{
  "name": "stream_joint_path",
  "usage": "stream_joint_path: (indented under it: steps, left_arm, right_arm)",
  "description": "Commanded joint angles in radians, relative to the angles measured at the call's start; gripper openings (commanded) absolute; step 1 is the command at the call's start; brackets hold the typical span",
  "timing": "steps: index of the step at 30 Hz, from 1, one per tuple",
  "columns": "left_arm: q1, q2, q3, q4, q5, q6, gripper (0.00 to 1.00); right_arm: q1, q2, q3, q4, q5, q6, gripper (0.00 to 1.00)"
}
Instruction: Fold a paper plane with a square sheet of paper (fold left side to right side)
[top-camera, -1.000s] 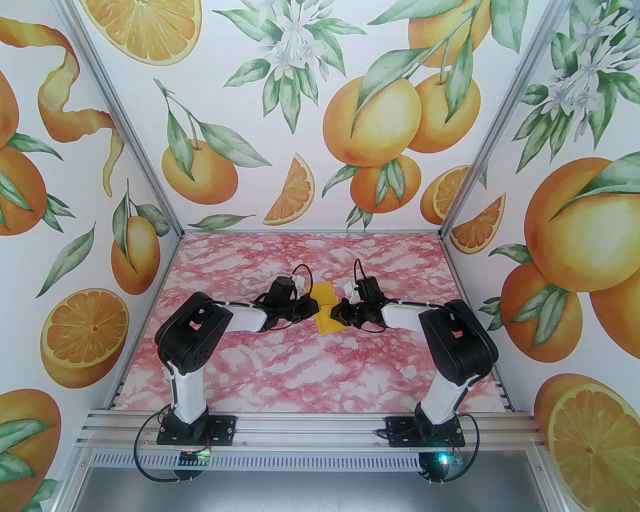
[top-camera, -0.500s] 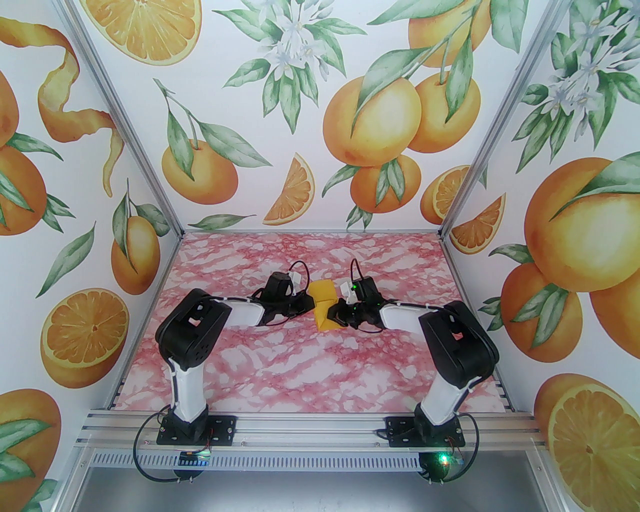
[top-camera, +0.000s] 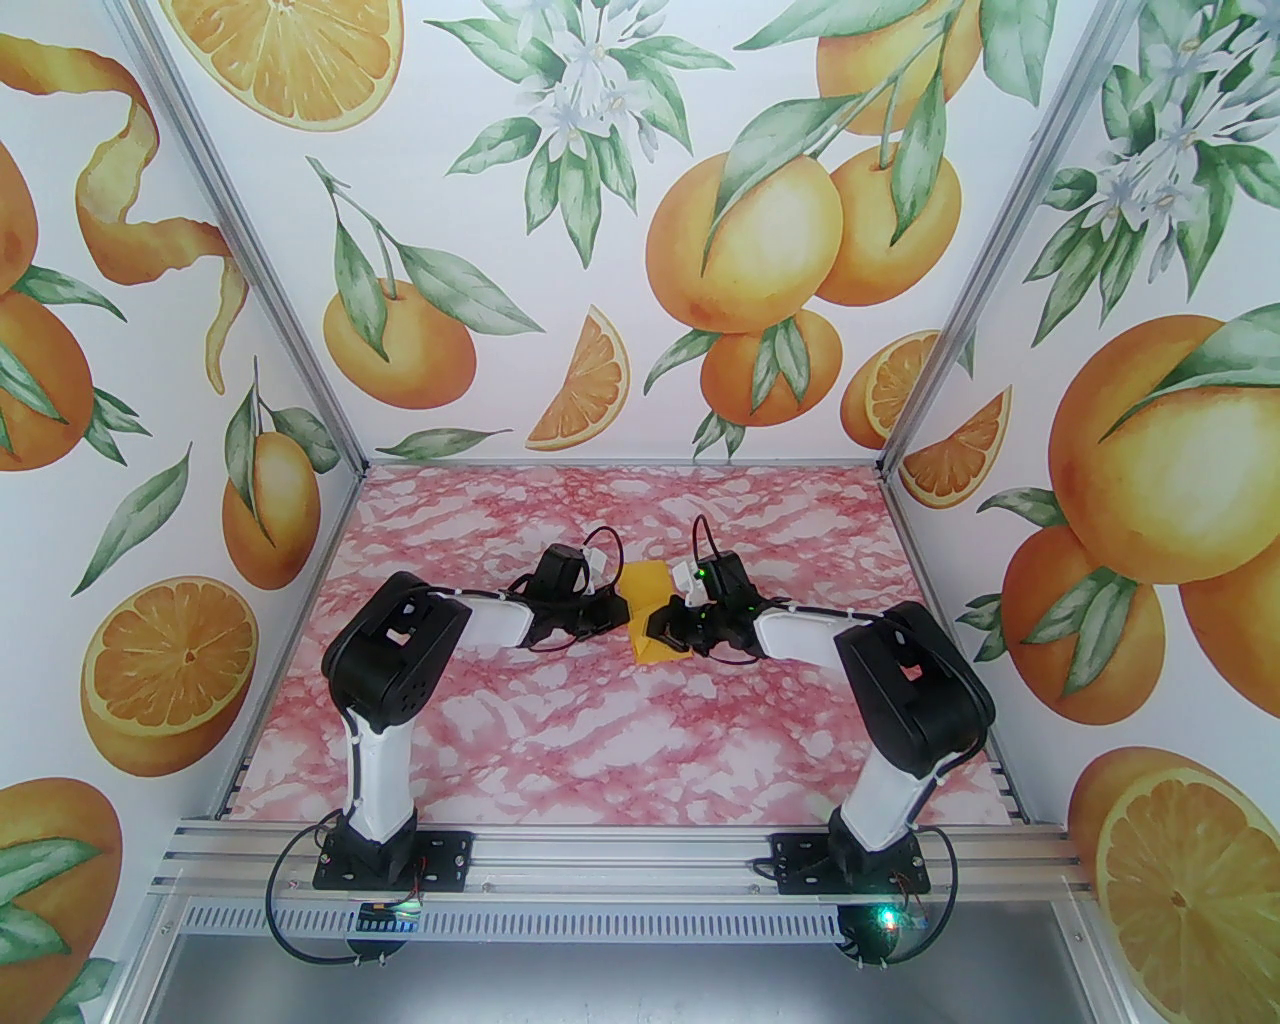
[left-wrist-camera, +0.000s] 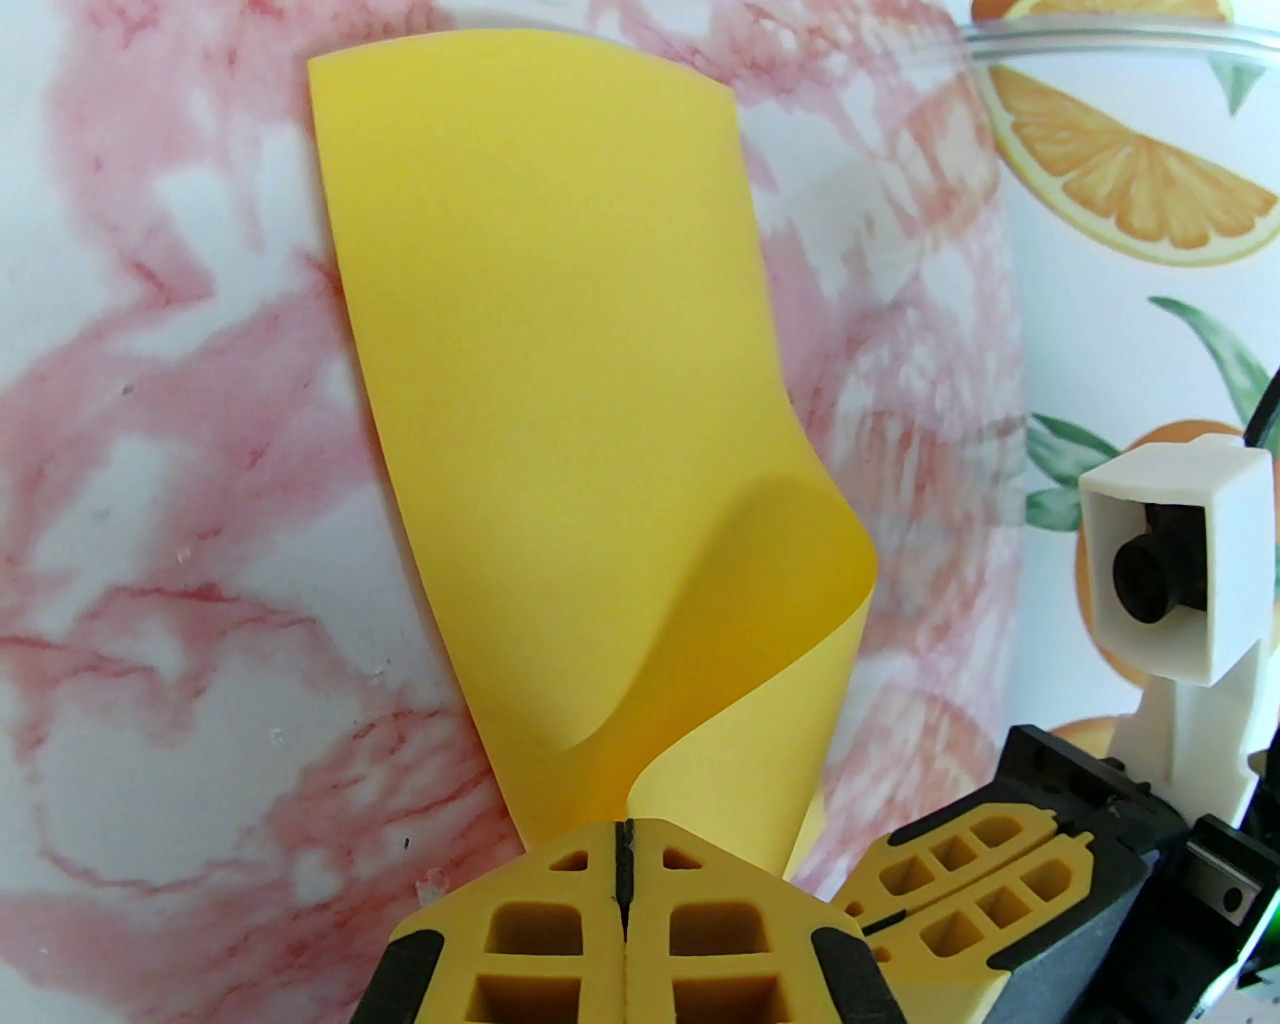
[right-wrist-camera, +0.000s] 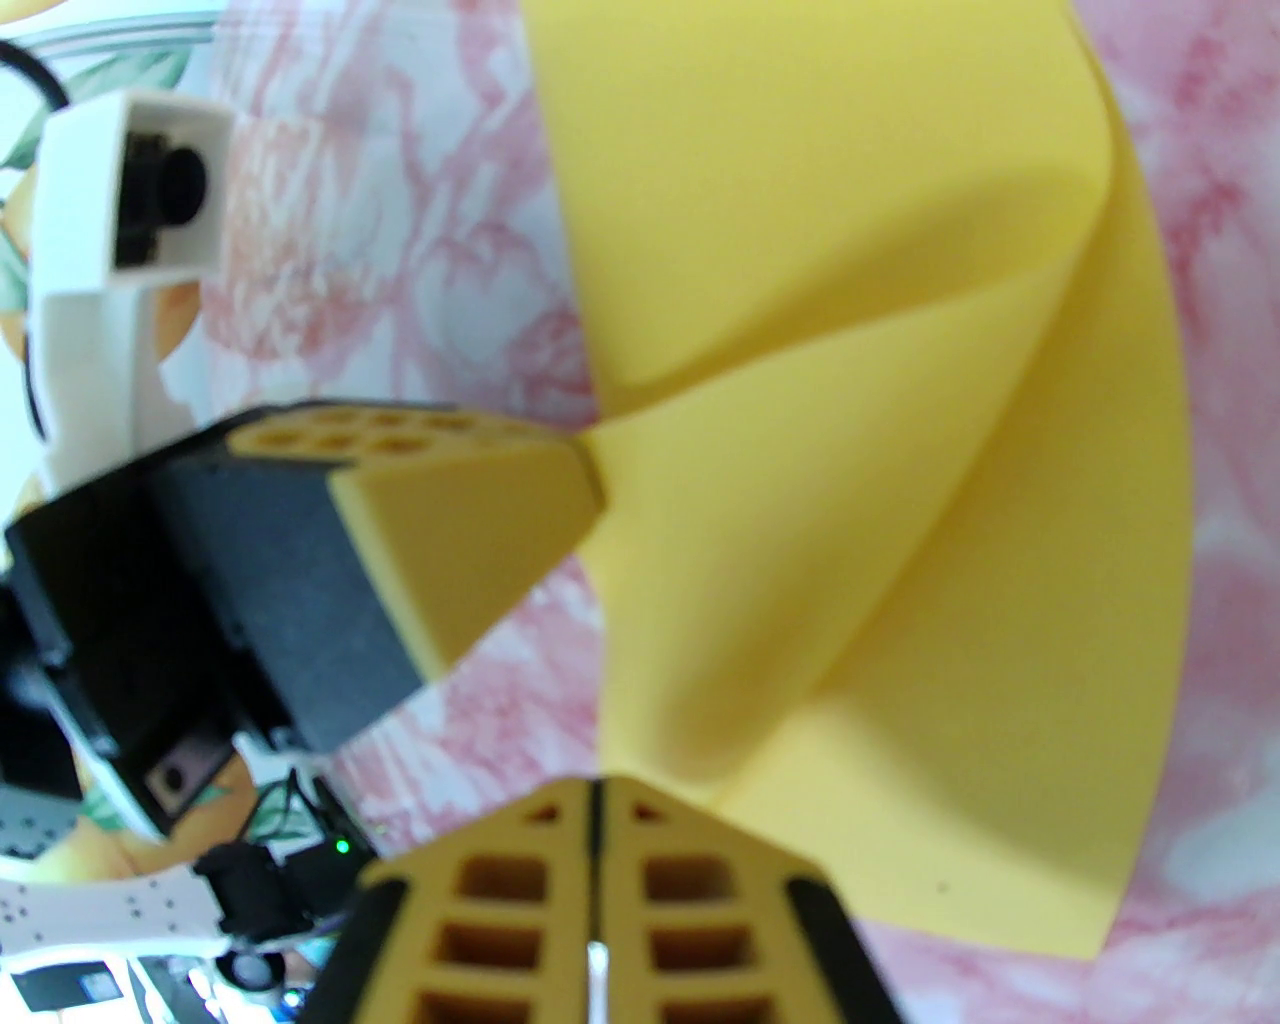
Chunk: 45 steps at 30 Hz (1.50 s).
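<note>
Both arms reach inward from their near bases, elbows bent outward, wrists low; left gripper and right gripper nearly meet tip to tip; both jaws closed, pinching the square sheet of paper.

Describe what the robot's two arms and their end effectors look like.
The left arm and right arm match: bulky black joints, white link shells, thin black cables looping at wrists and bases. The left end effector and right end effector have yellow-orange fingers with lattice cutouts and black edging, beside a white boxed camera.
</note>
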Motion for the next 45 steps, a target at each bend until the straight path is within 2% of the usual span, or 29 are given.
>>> stream_joint_path:
  steps: [1, 12, 45]
  left_arm:
    - [0.009, 0.019, 0.049, -0.051, 0.023, 0.057, 0.0]
    - [0.015, 0.039, 0.079, -0.089, 0.035, 0.093, 0.0]
    - [0.017, 0.06, 0.101, -0.101, 0.032, 0.093, 0.0]
  right_arm:
    - [0.008, 0.027, 0.02, 0.035, -0.019, 0.015, 0.07]
    - [0.029, 0.034, -0.045, 0.191, -0.009, 0.114, 0.06]
    - [0.051, 0.069, -0.137, 0.304, 0.005, 0.169, 0.06]
